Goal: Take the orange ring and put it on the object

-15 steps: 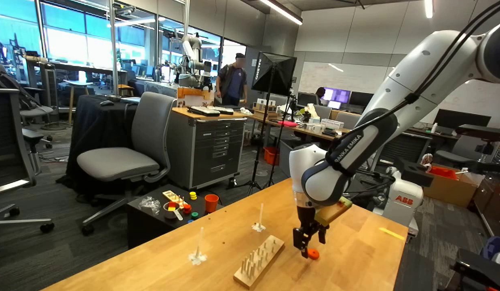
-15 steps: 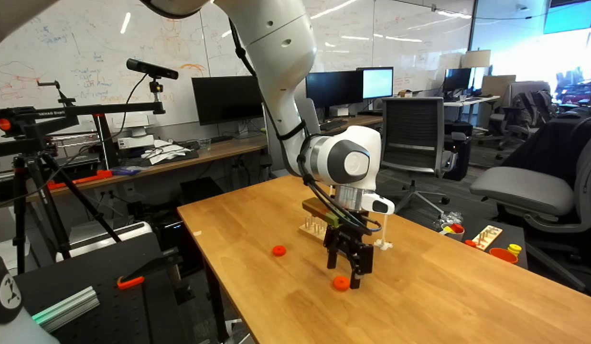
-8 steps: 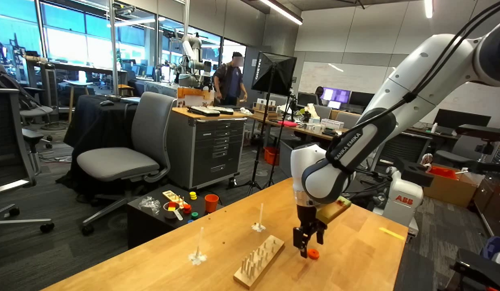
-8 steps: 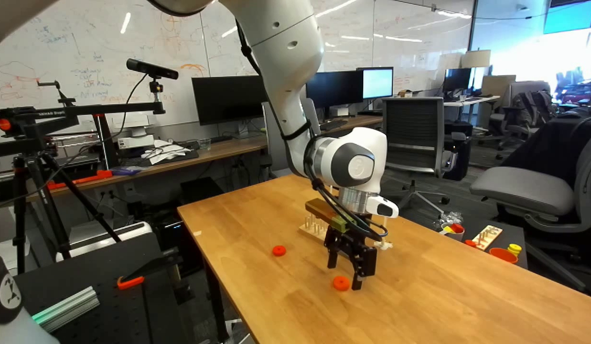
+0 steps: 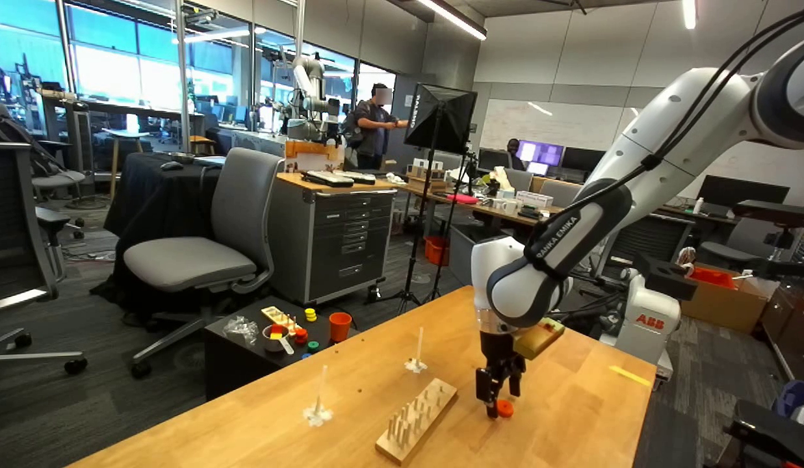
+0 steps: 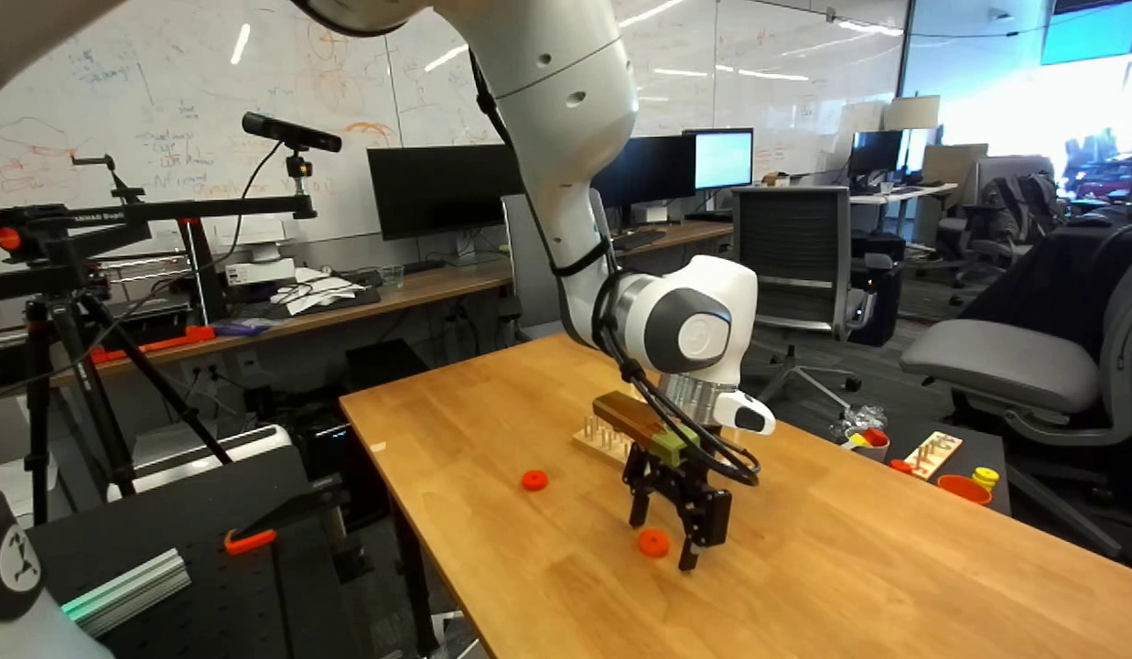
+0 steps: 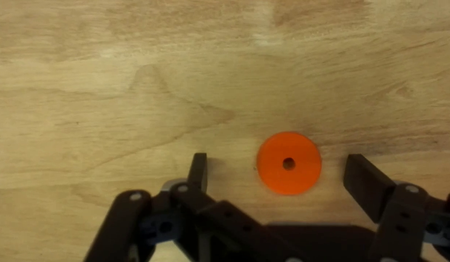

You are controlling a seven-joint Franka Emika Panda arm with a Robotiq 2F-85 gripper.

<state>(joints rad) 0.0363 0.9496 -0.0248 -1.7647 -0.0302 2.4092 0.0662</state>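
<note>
Down came my gripper (image 7: 277,163) since a second ago, so its tips sit lower and closer to the table (image 6: 803,549) now. The arm (image 5: 639,143) leaned over a bit along with it, while the orange ring (image 7: 289,179) stayed in the same spot.

I have the arm reaching in from up high. In both exterior views it slopes down, bends near its low end, and points the gripper almost straight at the table below. I can't tell if the tips touch the wood.

The jaws stand wide apart. In the wrist view I see the ring lying flat between the two black fingers (image 7: 368,185), and bits of bare table show on both sides of it. It sits closer to the finger at the right of that view than to the one at the left. Its small round hole faces up at me.

Outside the jaws, near them, is the wooden block (image 5: 419,426) with its little pegs (image 5: 398,430) standing up. Two thin pale sticks (image 5: 420,344) stand upright on the table, and both are farther from the jaws than the block is. Another orange-red ring (image 6: 534,480) lies flat outside the jaws too, apart from them.
</note>
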